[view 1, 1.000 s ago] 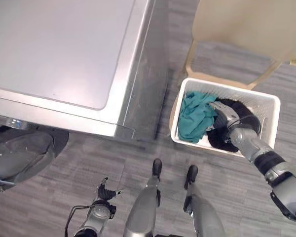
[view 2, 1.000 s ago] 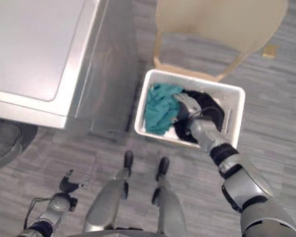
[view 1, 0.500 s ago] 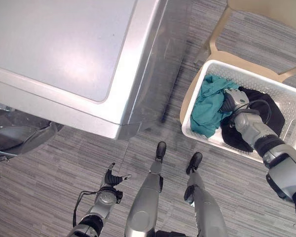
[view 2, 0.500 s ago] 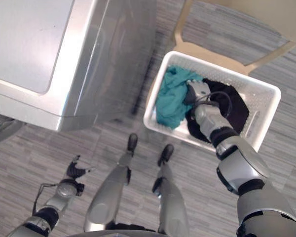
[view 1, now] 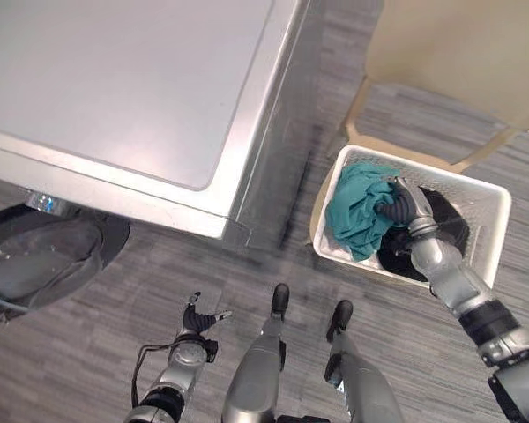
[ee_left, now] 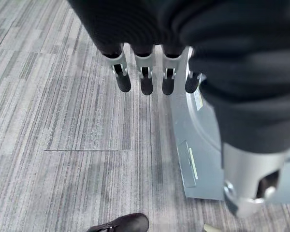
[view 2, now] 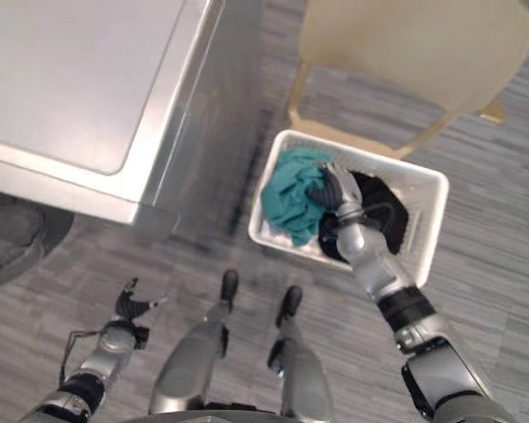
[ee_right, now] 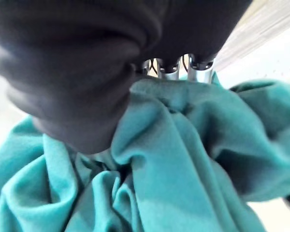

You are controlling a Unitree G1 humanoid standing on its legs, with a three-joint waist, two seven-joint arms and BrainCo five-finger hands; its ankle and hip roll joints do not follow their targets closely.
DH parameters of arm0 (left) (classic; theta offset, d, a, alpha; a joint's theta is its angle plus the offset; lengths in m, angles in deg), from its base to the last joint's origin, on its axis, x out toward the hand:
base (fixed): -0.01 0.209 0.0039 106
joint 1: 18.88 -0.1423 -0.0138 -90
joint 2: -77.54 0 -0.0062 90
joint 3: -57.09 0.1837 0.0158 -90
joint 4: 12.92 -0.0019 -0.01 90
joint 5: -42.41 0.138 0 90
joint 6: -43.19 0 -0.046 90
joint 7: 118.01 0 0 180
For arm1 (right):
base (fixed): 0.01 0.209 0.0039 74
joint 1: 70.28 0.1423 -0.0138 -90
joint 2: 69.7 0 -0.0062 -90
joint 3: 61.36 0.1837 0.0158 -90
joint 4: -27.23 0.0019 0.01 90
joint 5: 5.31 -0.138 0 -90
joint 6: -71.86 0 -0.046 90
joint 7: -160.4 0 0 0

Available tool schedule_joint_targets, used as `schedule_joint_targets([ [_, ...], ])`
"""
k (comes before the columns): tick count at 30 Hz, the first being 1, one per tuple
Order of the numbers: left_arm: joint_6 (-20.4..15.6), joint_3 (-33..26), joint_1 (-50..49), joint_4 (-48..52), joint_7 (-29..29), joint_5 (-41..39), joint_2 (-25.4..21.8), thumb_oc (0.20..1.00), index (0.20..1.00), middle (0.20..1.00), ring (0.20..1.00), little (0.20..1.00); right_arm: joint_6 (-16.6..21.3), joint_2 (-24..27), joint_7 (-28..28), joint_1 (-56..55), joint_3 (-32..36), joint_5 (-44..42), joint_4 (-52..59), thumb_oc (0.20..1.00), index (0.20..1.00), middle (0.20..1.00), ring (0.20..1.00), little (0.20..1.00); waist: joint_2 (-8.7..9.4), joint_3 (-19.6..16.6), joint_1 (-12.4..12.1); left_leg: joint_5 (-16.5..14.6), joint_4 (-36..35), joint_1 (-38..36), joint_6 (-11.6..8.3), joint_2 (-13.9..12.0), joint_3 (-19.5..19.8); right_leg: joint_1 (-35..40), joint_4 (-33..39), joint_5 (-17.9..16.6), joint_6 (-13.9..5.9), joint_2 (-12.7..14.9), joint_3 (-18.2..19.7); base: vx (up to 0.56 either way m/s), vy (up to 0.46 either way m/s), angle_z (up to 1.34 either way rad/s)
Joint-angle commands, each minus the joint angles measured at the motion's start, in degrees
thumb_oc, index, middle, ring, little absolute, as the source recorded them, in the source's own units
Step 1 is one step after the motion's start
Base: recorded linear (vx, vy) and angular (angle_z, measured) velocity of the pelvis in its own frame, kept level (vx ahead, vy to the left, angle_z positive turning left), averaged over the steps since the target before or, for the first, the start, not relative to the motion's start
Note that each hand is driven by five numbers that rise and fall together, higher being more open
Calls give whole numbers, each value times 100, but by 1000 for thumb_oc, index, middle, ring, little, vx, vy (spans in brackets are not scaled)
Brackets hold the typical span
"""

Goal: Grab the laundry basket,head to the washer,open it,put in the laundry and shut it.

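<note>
- Laundry basket (view 1: 492, 231) is sitting on a chair at 3 o'clock of the washer (view 1: 141, 97), holding a teal cloth (view 1: 357, 216).
- Right hand (view 1: 398, 208) is reaching into the teal cloth; its fingers are closed, gripping it.
- Left hand (view 1: 194, 319) is hanging at 7 o'clock, fingers straight.

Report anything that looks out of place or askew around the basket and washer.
Nothing stands out. The white basket sits upright on a chair beside the washer, teal cloth and dark laundry inside it. The right hand is in the teal cloth.
</note>
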State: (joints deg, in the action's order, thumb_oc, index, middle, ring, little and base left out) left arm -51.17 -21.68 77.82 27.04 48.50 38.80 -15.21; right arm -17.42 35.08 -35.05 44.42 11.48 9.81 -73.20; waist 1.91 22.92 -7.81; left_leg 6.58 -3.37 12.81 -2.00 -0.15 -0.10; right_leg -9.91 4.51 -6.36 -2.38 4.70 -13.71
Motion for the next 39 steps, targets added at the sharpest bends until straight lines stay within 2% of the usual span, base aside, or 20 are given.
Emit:
schedule_joint_targets([
  [1, 124, -61, -542, -371, 8, 201, 18, 1000, 1000, 1000, 1000, 1000, 568, -195, 146, -626, 320, -560, 604, 200, 200, 200, 200, 200, 175, -908, 170, -585, 119, -210, 145, 163, -90, 171, -457, 476, -670, 446, 111, 59, 28, -22],
  [5, 191, -331, -839, -341, 19, 156, 40, 1000, 1000, 1000, 1000, 1000, 839, -429, 526, -1414, 802, -1255, 1510, 200, 200, 200, 200, 200, 158, -1177, 362, -777, 245, -555, 196, 153, -204, 381, -500, 515, -670, 386, 334, 71, 61, -22],
  [6, 194, -393, -977, -245, 37, 97, 27, 1000, 1000, 1000, 1000, 1000, 910, -545, 758, -1650, 839, -1602, 1783, 200, 200, 200, 200, 200, 149, -1234, 412, -835, 307, -681, 210, 121, -325, 403, -557, 481, -684, 351, 435, 18, 66, -40],
  [10, 200, -429, -1080, -96, 69, 90, -3, 1000, 1000, 1000, 1000, 1000, 979, -566, 1045, -1887, 790, -1830, 2096, 200, 200, 200, 200, 200, 160, -1247, 437, -867, 319, -819, 256, 67, -425, 407, -797, 470, -713, 317, 610, -75, -24, -55],
  [11, 174, -361, -966, 45, 63, 124, -83, 1000, 1000, 1000, 1000, 1000, 1022, -530, 1144, -1972, 782, -1913, 2184, 200, 200, 200, 200, 200, 141, -1131, 524, -794, 434, -689, 280, 8, -285, 305, -1304, 665, -718, 127, 983, -166, -61, -9],
  [12, 175, -362, -965, 47, 63, 124, -83, 1000, 1000, 1000, 1000, 1000, 1022, -530, 1145, -1971, 783, -1914, 2184, 200, 200, 200, 200, 200, 144, -1132, 523, -801, 446, -679, 279, 10, -287, 284, -1338, 684, -717, 131, 988, -377, -159, 9],
  [13, 132, -304, -865, 300, 26, 124, -158, 1000, 1000, 1000, 1000, 1000, 1087, -500, 1163, -1974, 758, -1914, 2253, 200, 200, 200, 200, 200, 103, -1084, 534, -705, 582, -463, 270, -73, -173, 297, -1751, 940, -628, -36, 1248, -215, -100, 26],
  [14, 136, -303, -867, 305, 26, 124, -159, 1000, 1000, 1000, 1000, 1000, 1089, -501, 1163, -1974, 759, -1915, 2252, 200, 200, 200, 200, 200, 109, -1086, 540, -714, 599, -451, 269, -68, -168, 283, -1779, 959, -627, -30, 1244, -296, -175, 36],
  [17, 84, -240, -834, 658, -46, 98, -242, 1000, 1000, 1000, 1000, 1000, 1138, -484, 1142, -2046, 825, -1866, 2313, 200, 200, 200, 200, 200, 107, -1181, 512, -468, 608, -158, 181, -107, 152, 436, -2321, 1175, -510, -283, 1635, -203, -204, 100],
  [19, 7, -162, -866, 1143, -69, 64, -324, 1000, 1000, 1000, 1000, 1000, 1144, -505, 1095, -1975, 780, -1839, 2263, 200, 200, 200, 200, 200, 172, -1243, 369, -242, 654, 155, 73, -75, 364, 996, -1729, 1677, -317, -441, 1745, -261, -278, 81],
  [22, -77, -173, -991, 1841, -94, -115, -310, 1000, 1000, 1000, 1000, 1000, 1130, -464, 1046, -1768, 640, -1952, 2061, 200, 200, 200, 200, 200, 98, -1200, 169, 398, 528, 658, -323, -75, 598, 1129, -1039, 1903, -26, -712, 1655, -342, -269, 72],
  [23, -92, -201, -1020, 2092, -51, -163, -293, 1000, 1000, 1000, 1000, 1000, 1101, -416, 1032, -1701, 641, -1941, 2024, 200, 200, 200, 200, 200, 31, -1166, 146, 526, 448, 779, -419, -98, 615, 1034, -968, 1816, 7, -783, 1558, -406, -205, 70],
  [24, -155, -249, -1049, 2368, -12, -230, -268, 1000, 1000, 1000, 1000, 1000, 1087, -334, 1033, -1628, 627, -1924, 1985, 200, 200, 200, 200, 200, -3, -1086, 143, 503, 415, 827, -399, -51, 490, 943, -914, 1719, 20, -774, 1404, -403, -110, 91],
  [28, -335, -265, -1235, 3334, 263, -101, -498, 1000, 1000, 1000, 1000, 1000, 1075, -225, 1140, -1641, 649, -2022, 2058, 200, 200, 200, 200, 200, 138, -1086, 268, -150, 904, 595, -110, -69, -151, 725, -588, 1343, -96, -430, 733, -362, -86, 116],
  [30, -444, -232, -1268, 3845, 416, -25, -673, 1000, 1000, 1000, 1000, 1000, 1104, -197, 1296, -1673, 669, -2125, 2215, 200, 200, 200, 200, 200, 196, -1182, 391, -563, 1011, 189, -83, -159, -364, 644, -502, 1243, -93, -333, 414, -205, -84, 150],
  [31, -466, -221, -1264, 3973, 459, 16, -725, 1000, 1000, 1000, 1000, 1000, 1110, -205, 1345, -1680, 674, -2161, 2258, 200, 200, 200, 200, 200, 208, -1213, 441, -677, 1013, -5, -79, -182, -386, 640, -452, 1209, -88, -305, 310, -124, -31, 99],
  [32, -520, -129, -1156, 4303, 549, 143, -846, 1000, 1000, 1000, 1000, 1000, 1125, -228, 1458, -1647, 628, -2259, 2300, 200, 200, 200, 200, 200, 214, -1285, 548, -815, 950, -314, -108, -246, -503, 646, -353, 1121, -103, -238, 49, -82, -7, 108],
  [34, -515, -133, -1156, 4310, 551, 143, -849, 1000, 1000, 1000, 1000, 1000, 1125, -230, 1459, -1642, 629, -2259, 2298, 200, 200, 200, 200, 200, 217, -1295, 567, -778, 930, -294, -104, -237, -488, 630, -340, 1098, -103, -232, 31, -49, 14, 121],
  [36, -606, 145, -965, 4668, 719, 376, -959, 1000, 1000, 1000, 1000, 1000, 1112, -268, 1593, -1551, 508, -2359, 2381, 200, 200, 200, 200, 200, 157, -1421, 703, -783, 530, -674, -163, -335, -877, 712, -212, 1012, -140, -184, -274, -11, 89, 72],
  [39, -628, 494, -782, 4761, 823, 568, -969, 1000, 1000, 1000, 1000, 1000, 1109, -343, 1713, -1373, 182, -2466, 2369, 200, 200, 200, 200, 200, 158, -1555, 753, -714, 116, -913, -180, -305, -892, 800, -156, 965, -160, -217, -298, 39, 95, 36],
])
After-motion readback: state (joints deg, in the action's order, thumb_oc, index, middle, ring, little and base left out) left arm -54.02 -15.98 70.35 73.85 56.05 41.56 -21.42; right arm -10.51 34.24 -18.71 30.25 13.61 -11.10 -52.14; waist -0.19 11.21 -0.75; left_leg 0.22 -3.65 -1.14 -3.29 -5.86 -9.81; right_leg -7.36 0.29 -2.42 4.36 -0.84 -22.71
